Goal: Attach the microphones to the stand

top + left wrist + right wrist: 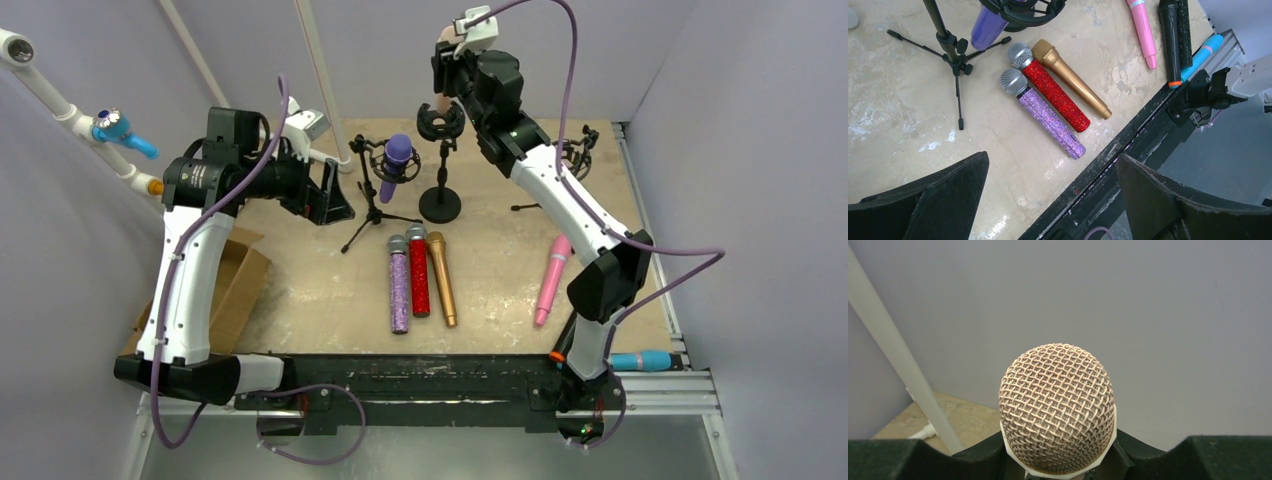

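Observation:
My right gripper (452, 72) is raised at the back, shut on a peach microphone (1057, 407) whose mesh head fills the right wrist view. The peach microphone's lower end (441, 106) hangs just above the shock mount (440, 123) of the round-base stand (440, 204). A plain purple microphone (396, 163) sits in the tripod stand (371, 205). Glittery purple (1045, 114), glittery red (1054, 96) and gold (1071, 80) microphones lie side by side on the table. A pink microphone (552, 281) lies to the right. My left gripper (1052, 157) hovers open and empty.
A black microphone (1170, 42) and a blue one (1202, 56) lie by the table's near rail (440, 372). Another black stand (582, 150) is behind the right arm. A cardboard box (238, 290) sits at the left edge. White pipes run along the walls.

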